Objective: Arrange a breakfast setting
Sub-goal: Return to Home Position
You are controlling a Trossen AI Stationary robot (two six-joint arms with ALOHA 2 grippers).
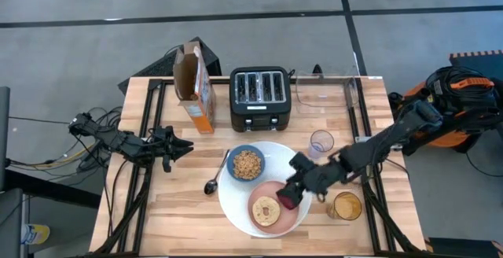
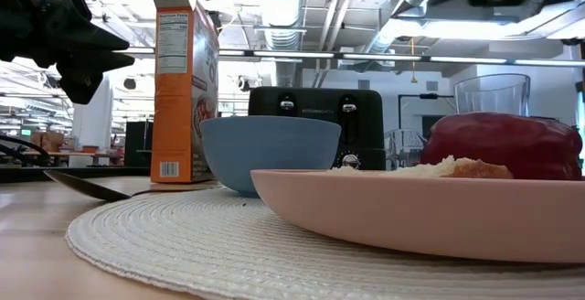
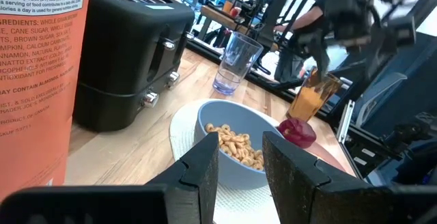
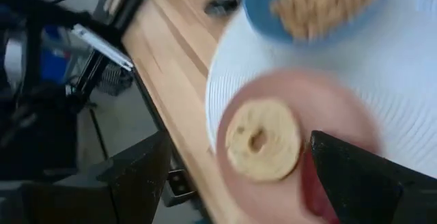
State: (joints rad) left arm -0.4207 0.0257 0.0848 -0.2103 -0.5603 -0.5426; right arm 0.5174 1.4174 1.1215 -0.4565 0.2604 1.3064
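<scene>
The right gripper [image 1: 290, 193], fingers spread open, hovers over the red apple [image 3: 297, 132] beside the bagel [image 1: 267, 209] on the pink saucer [image 1: 289, 221], near the bench's [image 1: 157, 211] front edge; the left gripper [image 1: 182, 147], also open, waits by the left edge.

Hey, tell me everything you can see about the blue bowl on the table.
The blue bowl is small, round and deep, with a smooth matte wall that looks ceramic or plastic. It stands upright on the white woven placemat, on the side toward the toaster, and holds ring-shaped cereal. The pink saucer sits close beside it; whether they touch cannot be told. The metal spoon lies near its opposite side.
</scene>
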